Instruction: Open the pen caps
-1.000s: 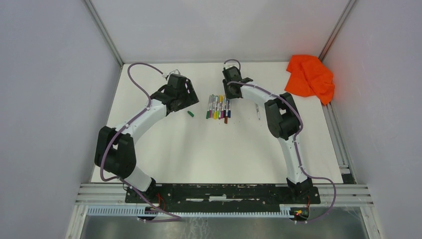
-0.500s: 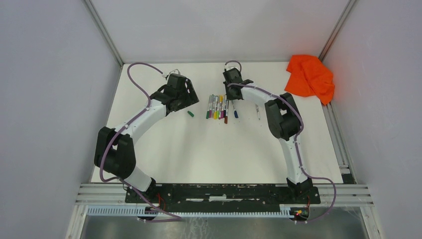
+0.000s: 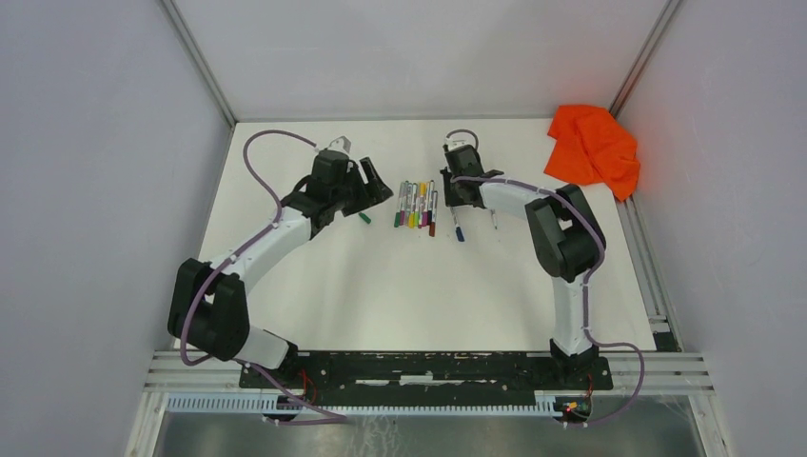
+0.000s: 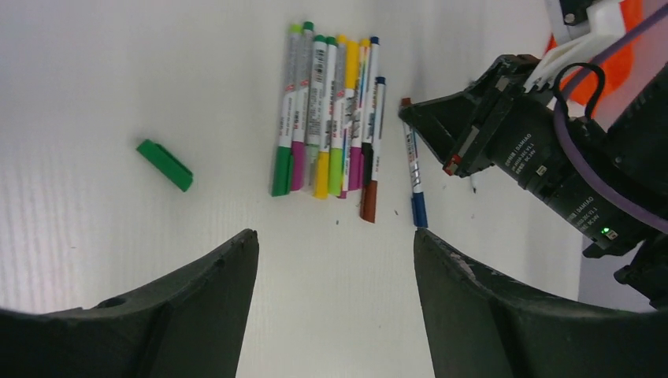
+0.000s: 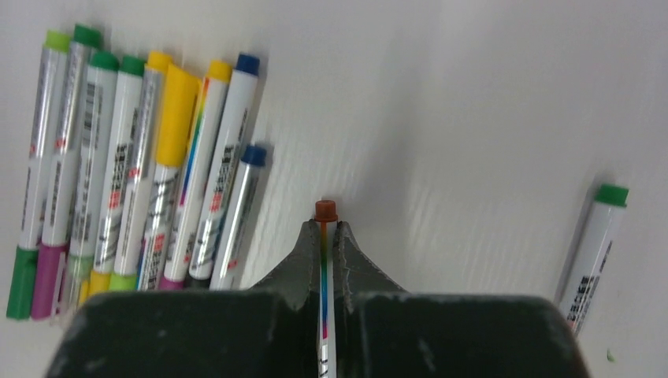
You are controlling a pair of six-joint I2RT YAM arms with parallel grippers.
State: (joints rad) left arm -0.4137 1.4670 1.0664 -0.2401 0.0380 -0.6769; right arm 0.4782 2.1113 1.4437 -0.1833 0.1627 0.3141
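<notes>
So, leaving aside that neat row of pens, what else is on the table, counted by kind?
Stray pens: 2, the held pen in the right tool and the loose pen
Green cap: 1
Orange cloth: 1
Total: 4

We see a crumpled orange cloth (image 3: 592, 148) lying at the far right corner of the white worktop (image 3: 400, 286).

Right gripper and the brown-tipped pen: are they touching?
Touching. The right wrist view shows the right gripper shut on the brown-tipped pen, squeezing its barrel from both sides.
</notes>
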